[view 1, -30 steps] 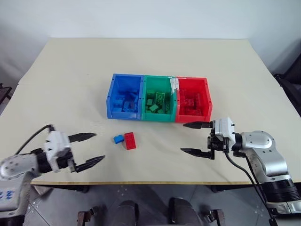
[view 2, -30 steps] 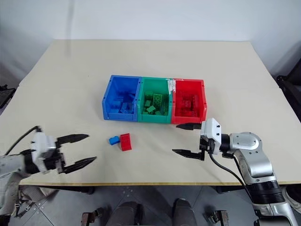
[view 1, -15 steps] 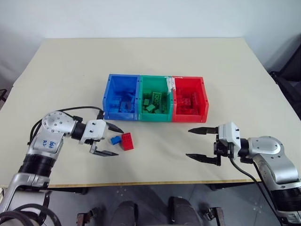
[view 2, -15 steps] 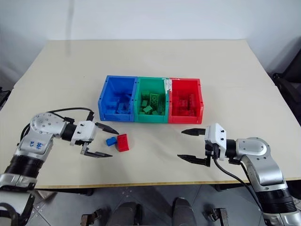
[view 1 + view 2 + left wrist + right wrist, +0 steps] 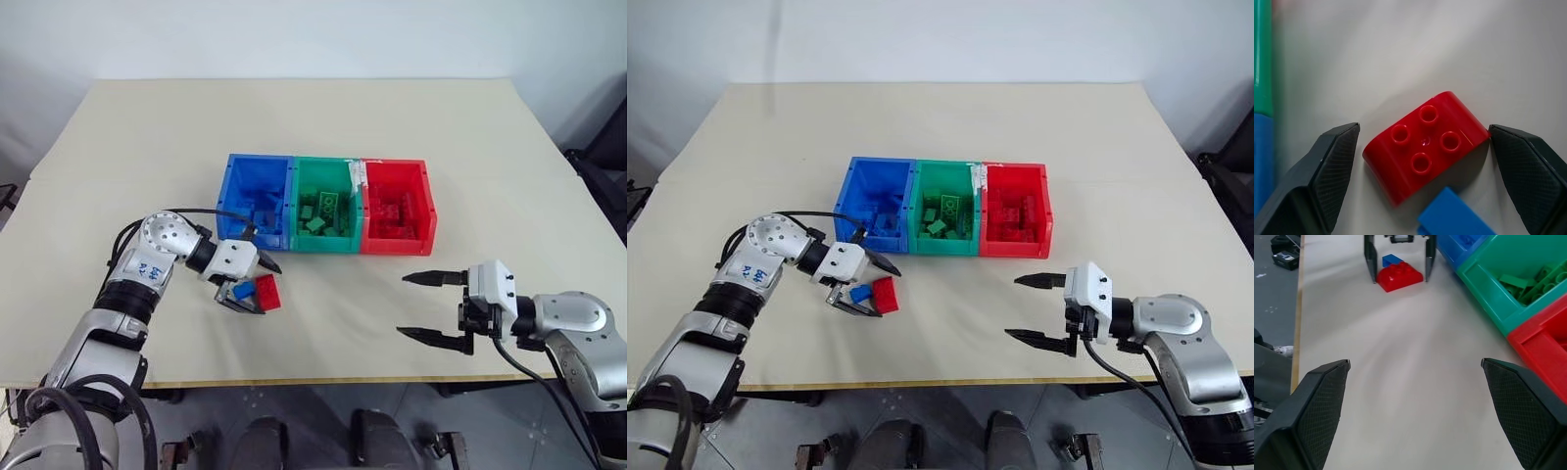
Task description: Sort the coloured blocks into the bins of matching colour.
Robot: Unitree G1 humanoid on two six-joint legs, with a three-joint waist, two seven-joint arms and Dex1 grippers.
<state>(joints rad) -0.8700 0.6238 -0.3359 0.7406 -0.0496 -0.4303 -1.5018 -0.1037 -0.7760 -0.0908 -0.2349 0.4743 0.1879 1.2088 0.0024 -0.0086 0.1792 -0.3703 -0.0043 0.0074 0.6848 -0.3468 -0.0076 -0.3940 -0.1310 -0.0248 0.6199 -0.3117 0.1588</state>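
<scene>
A: where's the left gripper (image 5: 251, 285) at? jaws look spread wide, and the red block (image 5: 1425, 144) is seen sitting between the fingertips (image 5: 1334, 166) on the table (image 5: 147, 137), nothing clamped as far as can be told

B: yep, and a blue block (image 5: 244, 290) is tucked right beside the red one. Both are found just in front of the blue bin (image 5: 257, 201), with the green bin (image 5: 327, 205) and red bin (image 5: 397, 207) joined in a row

A: right gripper (image 5: 428, 307)?

B: held wide open above bare table, well apart from the blocks, nothing gripped
</scene>
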